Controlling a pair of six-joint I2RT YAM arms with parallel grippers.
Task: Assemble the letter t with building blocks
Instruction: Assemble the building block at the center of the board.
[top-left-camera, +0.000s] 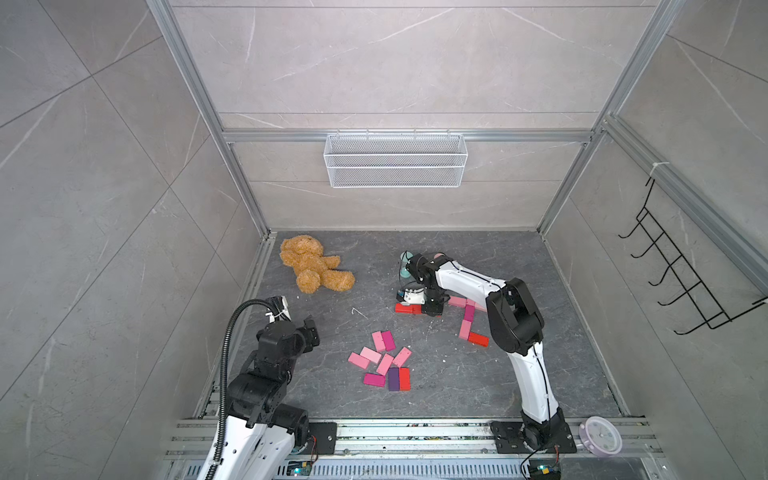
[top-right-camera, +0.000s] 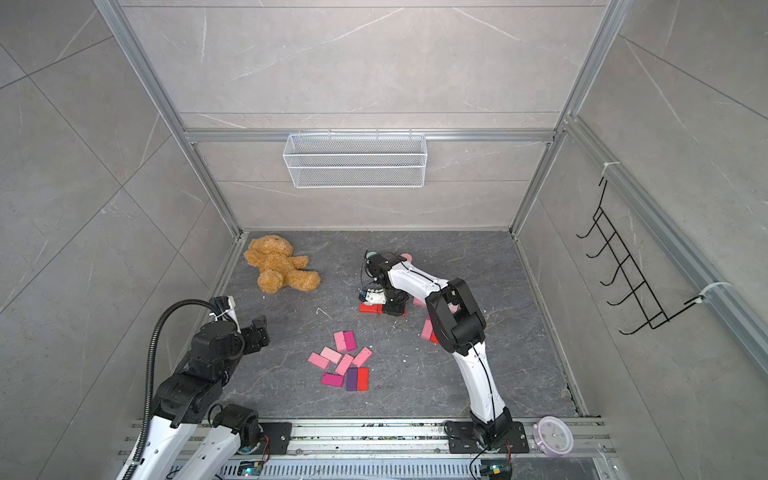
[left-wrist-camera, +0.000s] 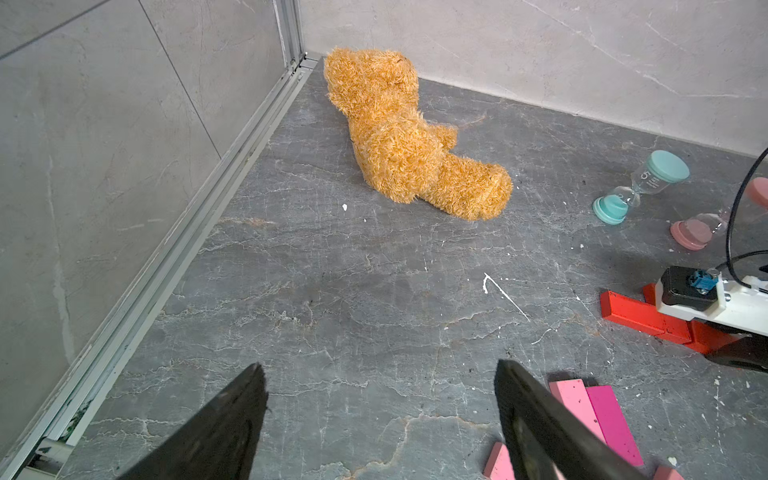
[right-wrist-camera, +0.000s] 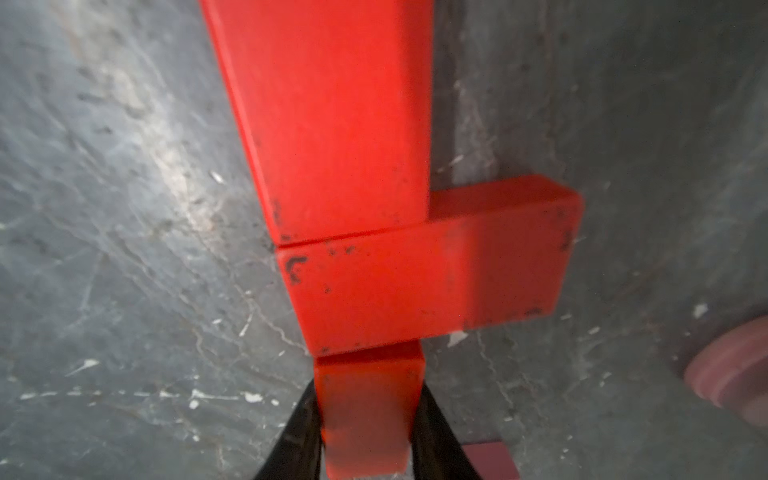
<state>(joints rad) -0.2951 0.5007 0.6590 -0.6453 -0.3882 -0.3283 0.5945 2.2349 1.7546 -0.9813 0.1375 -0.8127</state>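
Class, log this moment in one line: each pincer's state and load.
left pincer: open, empty | right pincer: shut on red block | next to: two laid red blocks | spare blocks: loosely scattered

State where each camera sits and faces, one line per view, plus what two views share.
Top views: high above the arm bases, looking down at the floor; left arm and right arm show.
Left wrist: on the left arm, facing the teddy bear; open left gripper shows.
Right wrist: on the right arm, close over the floor; right gripper shut on a red block.
Shared: top and left wrist views both show the teddy bear.
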